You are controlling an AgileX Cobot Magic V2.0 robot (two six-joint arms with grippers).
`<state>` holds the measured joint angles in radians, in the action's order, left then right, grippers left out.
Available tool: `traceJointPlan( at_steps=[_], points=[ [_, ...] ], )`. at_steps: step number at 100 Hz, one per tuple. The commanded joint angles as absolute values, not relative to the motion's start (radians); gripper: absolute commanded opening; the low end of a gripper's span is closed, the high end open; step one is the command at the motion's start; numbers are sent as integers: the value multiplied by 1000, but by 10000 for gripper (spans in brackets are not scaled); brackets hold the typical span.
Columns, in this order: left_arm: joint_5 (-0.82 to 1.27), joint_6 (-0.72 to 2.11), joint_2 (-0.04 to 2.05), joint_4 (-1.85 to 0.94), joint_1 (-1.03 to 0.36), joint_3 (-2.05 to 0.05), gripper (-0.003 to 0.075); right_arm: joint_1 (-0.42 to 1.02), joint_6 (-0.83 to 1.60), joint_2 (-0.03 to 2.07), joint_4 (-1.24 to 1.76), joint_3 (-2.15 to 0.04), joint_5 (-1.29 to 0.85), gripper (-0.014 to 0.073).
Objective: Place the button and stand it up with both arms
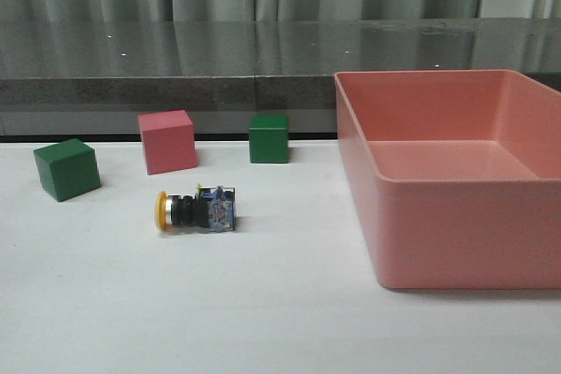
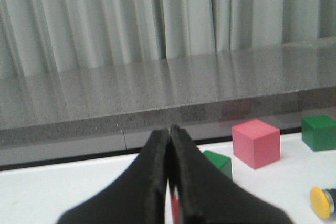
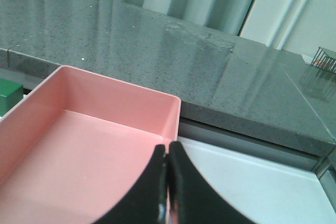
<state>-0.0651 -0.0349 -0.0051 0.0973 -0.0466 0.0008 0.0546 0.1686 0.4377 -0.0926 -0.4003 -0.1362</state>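
The button [image 1: 196, 211] lies on its side on the white table, yellow cap pointing left, blue-and-clear base to the right. Its yellow cap [image 2: 321, 201] shows at the edge of the left wrist view. Neither arm appears in the front view. My left gripper [image 2: 169, 132] is shut with nothing between its fingers, well short of the button. My right gripper [image 3: 168, 149] is also shut and empty, held high at the pink bin's near side.
A large pink bin [image 1: 456, 172] fills the right side of the table. Behind the button stand a pink cube [image 1: 167, 141] and two green cubes [image 1: 67, 169] [image 1: 268, 138]. A dark stone ledge [image 1: 263, 59] runs along the back.
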Motion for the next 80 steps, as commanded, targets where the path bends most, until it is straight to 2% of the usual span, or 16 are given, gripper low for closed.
traceJointPlan(
  at_steps=[1,13,27,53,80],
  points=[
    [-195,-54,-36,79,-45,15,-19,46,165,437,-93,-425,-61,-109],
    [-125,-80,-34,-89,-45,-49,-19,46,165,437,-93,-425,-61,-109],
    [68,-80,38,-86,-45,-199,-19,46,165,437,-93,-425,-61,-109],
    [386,-60,392,-86,-45,-568,-19,46,165,437,-93,-425,-61,-109],
    [438,96,746,-88,-45,-787,-18,46,165,437,-93,-425,-61,-109]
  ],
)
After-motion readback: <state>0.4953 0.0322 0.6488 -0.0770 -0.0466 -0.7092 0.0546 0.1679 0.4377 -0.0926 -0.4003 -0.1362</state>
